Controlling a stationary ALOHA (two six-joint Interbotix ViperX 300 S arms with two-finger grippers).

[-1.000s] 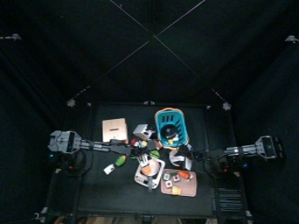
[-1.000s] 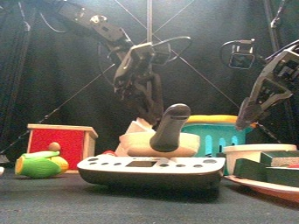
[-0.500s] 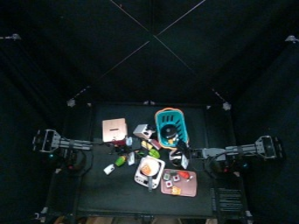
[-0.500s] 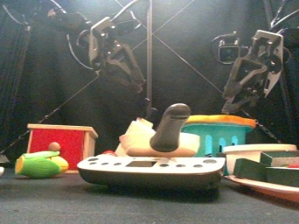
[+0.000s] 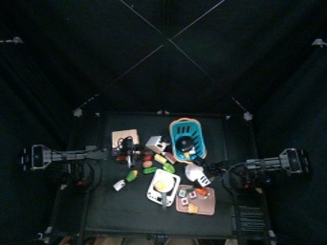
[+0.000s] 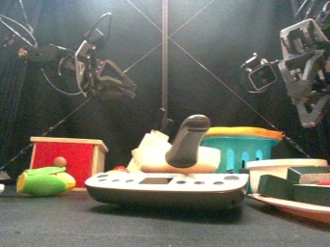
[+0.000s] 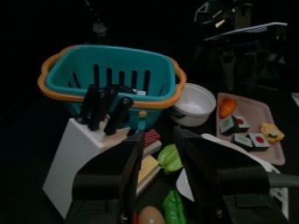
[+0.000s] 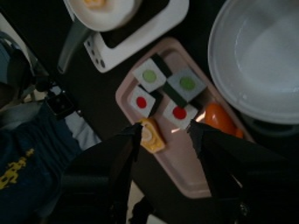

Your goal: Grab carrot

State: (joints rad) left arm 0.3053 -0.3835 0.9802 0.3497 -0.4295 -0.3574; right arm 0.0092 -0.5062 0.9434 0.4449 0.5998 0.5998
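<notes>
An orange wedge that may be the carrot point(image 7: 226, 107) lies on the pink tray point(image 7: 271, 112), close to the white bowl point(image 7: 194, 102). The right wrist view shows the same wedge point(image 8: 218, 119) between the bowl point(image 8: 263, 52) and the sushi pieces. My left gripper point(image 7: 173, 175) is open and empty, raised above the table's left side over the front of the red box. My right gripper point(image 8: 181, 166) is open and empty too, hanging high over the tray's far edge. In the front view the left gripper point(image 6: 114, 83) and the right gripper point(image 6: 304, 75) both hang well above the objects.
A teal basket with an orange rim point(image 6: 240, 147) stands behind a white pan with an upright handle point(image 6: 168, 185). A red box point(image 6: 68, 159) and a green toy point(image 6: 45, 180) sit at the front left. A white stove holding the pan with a fried egg point(image 8: 105, 9) lies beside the tray.
Both arms have drawn back from the middle and risen. The left gripper has gone left and the right gripper a little toward the table's near edge. Both stay open and empty.
</notes>
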